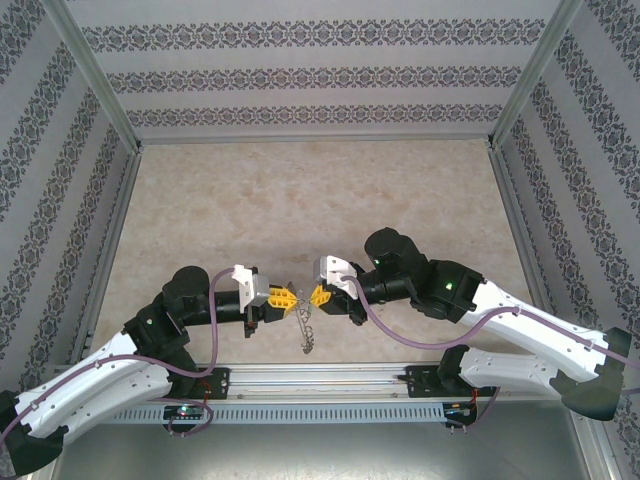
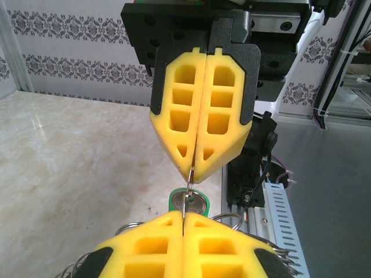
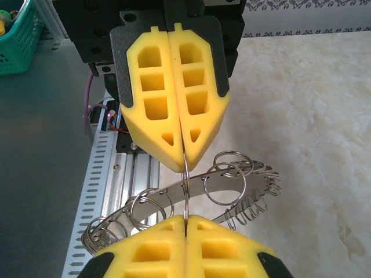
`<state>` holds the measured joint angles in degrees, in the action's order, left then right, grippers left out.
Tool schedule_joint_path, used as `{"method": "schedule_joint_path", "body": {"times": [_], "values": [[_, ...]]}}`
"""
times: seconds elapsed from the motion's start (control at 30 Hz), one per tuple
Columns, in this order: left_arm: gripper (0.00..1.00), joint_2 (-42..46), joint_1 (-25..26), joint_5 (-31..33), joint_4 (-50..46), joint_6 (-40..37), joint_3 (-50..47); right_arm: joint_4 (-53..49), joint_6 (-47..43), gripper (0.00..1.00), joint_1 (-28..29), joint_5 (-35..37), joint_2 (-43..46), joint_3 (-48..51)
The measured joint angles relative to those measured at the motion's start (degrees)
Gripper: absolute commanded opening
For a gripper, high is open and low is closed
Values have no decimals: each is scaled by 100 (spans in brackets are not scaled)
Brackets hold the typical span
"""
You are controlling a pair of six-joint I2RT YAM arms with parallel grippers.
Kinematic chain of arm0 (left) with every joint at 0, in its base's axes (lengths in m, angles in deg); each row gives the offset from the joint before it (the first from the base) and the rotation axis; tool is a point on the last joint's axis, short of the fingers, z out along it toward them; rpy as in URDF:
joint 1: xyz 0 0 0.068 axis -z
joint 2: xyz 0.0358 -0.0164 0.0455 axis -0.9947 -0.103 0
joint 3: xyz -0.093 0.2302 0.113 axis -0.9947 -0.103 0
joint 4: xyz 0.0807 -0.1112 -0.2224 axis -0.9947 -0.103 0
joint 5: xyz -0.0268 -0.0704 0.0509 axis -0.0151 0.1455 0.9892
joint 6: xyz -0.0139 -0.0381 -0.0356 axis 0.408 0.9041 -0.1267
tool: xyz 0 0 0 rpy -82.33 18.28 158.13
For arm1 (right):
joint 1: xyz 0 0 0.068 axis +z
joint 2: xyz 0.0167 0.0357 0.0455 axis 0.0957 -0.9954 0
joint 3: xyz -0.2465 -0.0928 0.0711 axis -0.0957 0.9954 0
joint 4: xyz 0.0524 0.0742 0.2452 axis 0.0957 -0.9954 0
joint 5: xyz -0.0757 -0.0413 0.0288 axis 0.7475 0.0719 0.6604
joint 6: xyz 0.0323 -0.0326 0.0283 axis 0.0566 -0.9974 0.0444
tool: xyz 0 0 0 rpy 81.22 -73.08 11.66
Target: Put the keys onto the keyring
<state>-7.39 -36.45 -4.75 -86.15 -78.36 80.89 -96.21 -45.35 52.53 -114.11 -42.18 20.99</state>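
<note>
My two grippers meet tip to tip above the near part of the table, the left gripper [image 1: 287,299] facing the right gripper [image 1: 313,296]. Both are shut on one thin wire loop [image 3: 186,185] of the keyring [image 3: 232,186]. The keyring is a flat grey band fringed with silvery loops, and it hangs below the tips [image 1: 307,332]. In the left wrist view my left gripper [image 2: 183,215] pinches the loop from below and the right gripper's fingers [image 2: 200,116] pinch it from above. The green-headed key [image 2: 194,204] sits just behind the loop, at its hole. In the right wrist view my right gripper [image 3: 185,219] holds the loop's lower end.
The marble tabletop [image 1: 320,200] stretches beyond the grippers, with patterned walls on three sides. A slotted cable duct and aluminium rail [image 1: 320,380] run along the near edge, right below the hanging ring. A teal basket [image 3: 17,35] stands off the table.
</note>
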Motion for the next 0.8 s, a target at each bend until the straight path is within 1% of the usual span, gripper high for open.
{"method": "schedule_joint_path", "body": {"times": [0.8], "values": [[0,0,0,22,2,2,0,55,-2,0,0,-2,-136,0]]}}
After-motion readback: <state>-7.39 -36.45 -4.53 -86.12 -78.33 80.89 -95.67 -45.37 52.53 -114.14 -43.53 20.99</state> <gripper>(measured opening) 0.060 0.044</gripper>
